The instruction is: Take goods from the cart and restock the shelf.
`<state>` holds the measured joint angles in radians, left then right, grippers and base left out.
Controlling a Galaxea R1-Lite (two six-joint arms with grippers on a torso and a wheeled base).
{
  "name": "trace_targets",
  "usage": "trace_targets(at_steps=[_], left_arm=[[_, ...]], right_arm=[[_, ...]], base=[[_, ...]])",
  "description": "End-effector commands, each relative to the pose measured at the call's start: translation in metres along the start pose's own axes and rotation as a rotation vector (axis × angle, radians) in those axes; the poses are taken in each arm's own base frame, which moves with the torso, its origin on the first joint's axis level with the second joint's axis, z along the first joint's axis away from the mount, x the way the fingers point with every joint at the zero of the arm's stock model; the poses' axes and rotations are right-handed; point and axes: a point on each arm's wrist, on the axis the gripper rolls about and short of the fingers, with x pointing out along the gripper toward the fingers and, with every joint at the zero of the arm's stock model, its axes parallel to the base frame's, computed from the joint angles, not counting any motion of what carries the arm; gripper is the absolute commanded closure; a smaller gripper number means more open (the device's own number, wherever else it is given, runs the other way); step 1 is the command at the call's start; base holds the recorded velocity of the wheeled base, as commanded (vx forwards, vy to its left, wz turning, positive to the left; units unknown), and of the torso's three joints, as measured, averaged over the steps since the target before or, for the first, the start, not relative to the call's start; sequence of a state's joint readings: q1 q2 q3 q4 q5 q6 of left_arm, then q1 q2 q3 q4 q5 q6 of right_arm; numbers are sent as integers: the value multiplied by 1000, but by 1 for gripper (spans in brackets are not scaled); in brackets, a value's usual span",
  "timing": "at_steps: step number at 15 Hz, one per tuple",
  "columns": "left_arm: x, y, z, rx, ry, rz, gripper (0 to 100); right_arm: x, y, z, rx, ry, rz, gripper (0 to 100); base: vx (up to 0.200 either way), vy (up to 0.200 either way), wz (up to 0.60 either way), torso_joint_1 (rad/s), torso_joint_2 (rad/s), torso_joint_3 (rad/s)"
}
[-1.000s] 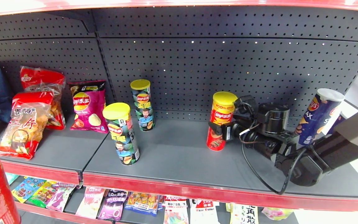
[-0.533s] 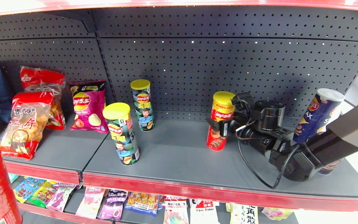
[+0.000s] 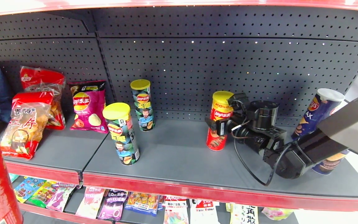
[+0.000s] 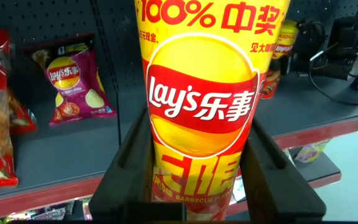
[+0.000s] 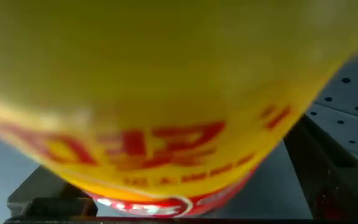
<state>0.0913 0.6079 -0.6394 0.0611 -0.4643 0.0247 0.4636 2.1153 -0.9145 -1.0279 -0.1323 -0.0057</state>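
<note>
- Chip can (image 3: 220,119), red with a yellow lid, stands upright on the shelf (image 3: 179,161), right of middle and toward the back.
- Right gripper (image 3: 218,126) has its jaws open around that can's middle, one on each side.
- Left gripper (image 4: 199,149) clasps a second chip can (image 4: 201,106) upright at the near left, before the shelf edge, jaws tight against its lower sides.
- Blue can (image 3: 317,112) leans at the far right.

Red-and-yellow cans (image 3: 220,109) (image 4: 201,112), yellow-lidded green-patterned cans (image 3: 122,137) (image 3: 143,107), magenta chip bag (image 3: 88,105), blue white-lidded can (image 3: 317,112), red-edged grey shelf (image 3: 179,155).
</note>
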Motion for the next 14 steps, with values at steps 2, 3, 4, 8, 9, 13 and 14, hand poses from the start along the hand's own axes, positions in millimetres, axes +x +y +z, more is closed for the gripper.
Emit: trace_targets(at_steps=[2,3,4,8,9,13,14], left_arm=[[0,0,0,-1,2,-1,100],[0,0,0,-1,2,-1,100],[0,0,0,-1,2,0,100],[0,0,0,0,0,-1,100],[0,0,0,0,0,-1,100],[1,0,4,2,-5,-4,100],[1,0,3,1,-2,-4,100]], right_arm=[[0,5,-1,-9,3,1,100],[0,4,-2,-17,5,1,100],[-1,6,-2,-25,6,5,100],[-5,13,-2,-29,8,21,100],[-9,17,-3,-33,14,24,100],[-29,35,4,-42,6,35,100],[-33,36,8,-41,-7,21,100]], base=[[0,0,0,0,0,0],[0,0,0,0,0,0],[0,0,0,0,0,0],[0,0,0,0,0,0],[0,0,0,0,0,0],[0,0,0,0,0,0],[0,0,0,0,0,0]])
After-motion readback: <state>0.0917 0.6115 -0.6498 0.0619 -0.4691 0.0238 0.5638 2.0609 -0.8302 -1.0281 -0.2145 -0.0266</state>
